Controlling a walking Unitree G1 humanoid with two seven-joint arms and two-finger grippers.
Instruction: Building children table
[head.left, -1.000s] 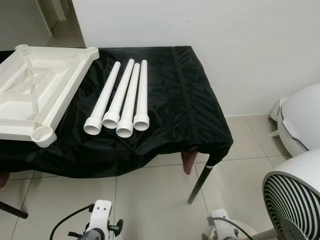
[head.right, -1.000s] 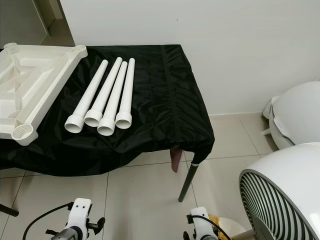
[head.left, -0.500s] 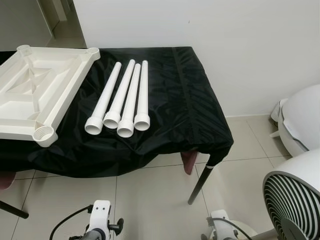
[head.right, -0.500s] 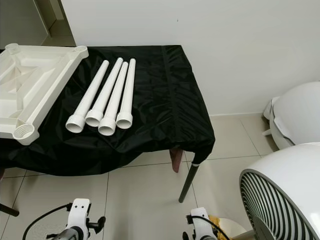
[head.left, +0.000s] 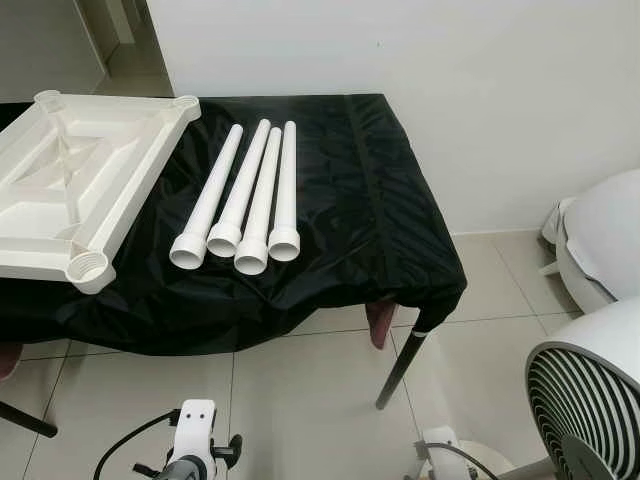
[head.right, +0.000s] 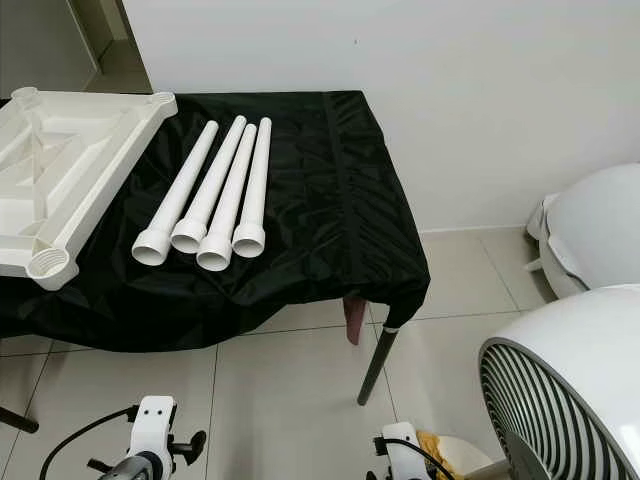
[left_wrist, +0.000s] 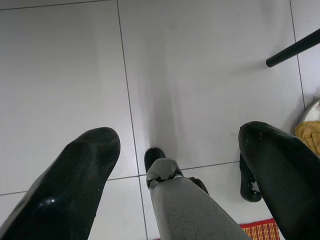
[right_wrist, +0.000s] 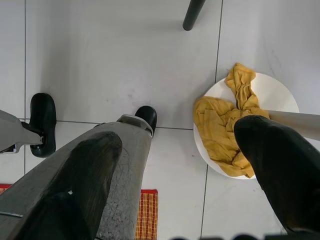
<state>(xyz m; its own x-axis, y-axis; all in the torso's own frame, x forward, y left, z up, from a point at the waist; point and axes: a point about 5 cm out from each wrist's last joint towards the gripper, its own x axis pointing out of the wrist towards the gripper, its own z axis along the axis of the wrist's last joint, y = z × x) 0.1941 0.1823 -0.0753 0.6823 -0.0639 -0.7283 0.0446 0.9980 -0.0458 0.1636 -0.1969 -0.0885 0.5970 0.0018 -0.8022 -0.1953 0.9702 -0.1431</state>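
Hanging low at the robot's sides, both arms point down at the floor (left_wrist: 75, 60); the left gripper (left_wrist: 180, 165) is spread wide with nothing in it, and the right gripper (right_wrist: 185, 170) is just as released, above a yellow cloth (right_wrist: 225, 125). Well ahead of both, four legs (head.left: 245, 195) lie touching on the black tabletop (head.left: 380, 220), with the top (head.left: 75, 180) beside them, upside down.

A room in a home, by its look: pale glossy floor tiles (head.left: 300, 380), a plain white wall (head.left: 450, 90), a white round pedestal fan (head.left: 590, 400), and a black-cloth-covered counter (head.left: 380, 230) on thin black legs.
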